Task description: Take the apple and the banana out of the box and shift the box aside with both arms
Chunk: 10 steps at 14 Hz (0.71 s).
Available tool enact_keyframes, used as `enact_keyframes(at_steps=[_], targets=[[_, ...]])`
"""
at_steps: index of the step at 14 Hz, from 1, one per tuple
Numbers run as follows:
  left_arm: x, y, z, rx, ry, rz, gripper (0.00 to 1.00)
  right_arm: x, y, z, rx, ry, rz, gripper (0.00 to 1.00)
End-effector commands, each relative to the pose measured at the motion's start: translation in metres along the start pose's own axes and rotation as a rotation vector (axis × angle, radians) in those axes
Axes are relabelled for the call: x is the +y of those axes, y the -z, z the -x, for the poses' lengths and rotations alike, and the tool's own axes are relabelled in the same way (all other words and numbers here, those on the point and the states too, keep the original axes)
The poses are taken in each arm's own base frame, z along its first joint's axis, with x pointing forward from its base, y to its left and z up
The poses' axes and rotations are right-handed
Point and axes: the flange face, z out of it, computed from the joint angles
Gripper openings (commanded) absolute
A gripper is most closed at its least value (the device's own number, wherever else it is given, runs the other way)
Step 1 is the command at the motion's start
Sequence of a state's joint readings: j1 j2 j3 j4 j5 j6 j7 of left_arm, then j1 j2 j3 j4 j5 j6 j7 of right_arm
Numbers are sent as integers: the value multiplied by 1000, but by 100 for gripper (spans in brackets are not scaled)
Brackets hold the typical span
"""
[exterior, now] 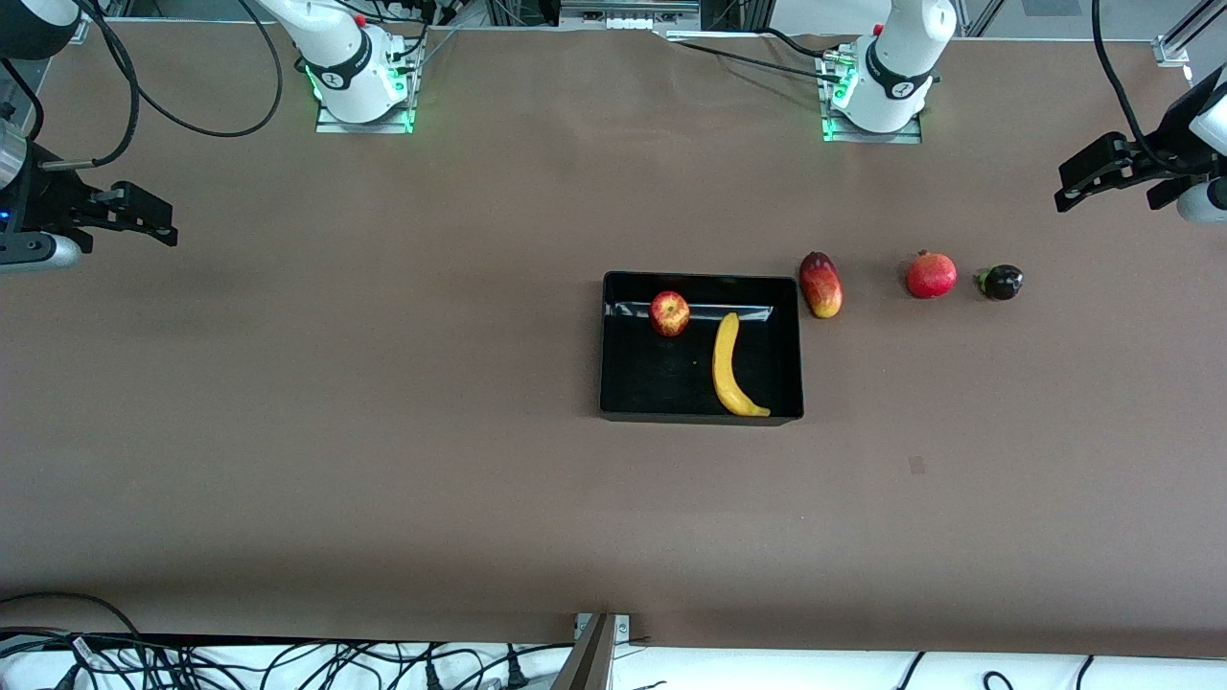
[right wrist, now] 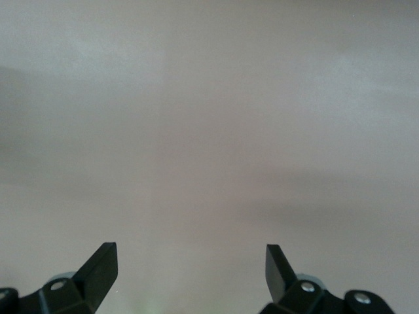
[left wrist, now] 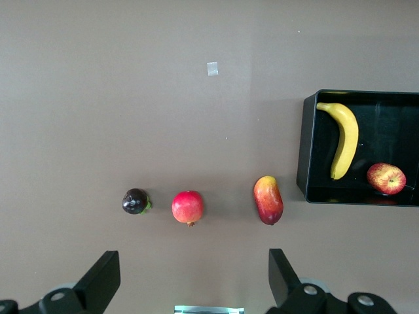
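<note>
Nearest the front camera sits the black rectangular open-top plastic box (exterior: 701,415), roughly mid-table, and you have both task fruits inside it: the small round red apple with yellow streaks (exterior: 669,313) rests against the wall nearest the robot bases, and the long curved plain yellow banana (exterior: 730,368) lies beside it toward the left arm's end, its tip reaching the wall nearest the camera. Working from the right arm's end across, the right gripper (exterior: 144,213) hangs over bare table well apart from the box, jaws spread wide and holding nothing; you then meet the box, then a row of non-task fruit on the table: an elongated red-yellow mango (exterior: 821,285) just beside the box, a plain red crown-tipped pomegranate (exterior: 931,274), and a small dark purple round fruit (exterior: 1001,282). The left gripper (exterior: 1093,178) hovers over the table past that row, likewise wide open and empty. Expect the apple to be light, firm and smooth, likely to roll, so pinch it across its widest part from above. The banana looks stiff; take it across the middle of its curve. The box seems light and rigid with glossy, slippery walls, so judge on clamping one short wall with each arm. You have a flat brown matte tabletop (exterior: 383,431) with plenty of room at the right arm's end.
</note>
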<state>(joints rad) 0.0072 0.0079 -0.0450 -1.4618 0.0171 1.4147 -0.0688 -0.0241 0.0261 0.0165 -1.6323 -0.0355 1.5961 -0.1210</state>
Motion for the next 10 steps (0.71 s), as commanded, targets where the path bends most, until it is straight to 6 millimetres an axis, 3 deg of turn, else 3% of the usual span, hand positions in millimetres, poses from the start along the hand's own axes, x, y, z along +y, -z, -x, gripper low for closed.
enact_keyframes(at_steps=[1,10], targets=[[-3,2,9,-6,-32,27,100,2,5,-2,7,-4,-14,100],[-5,0,8,-10,-20,44,100,2,5,-2,7,-5,-14,100]])
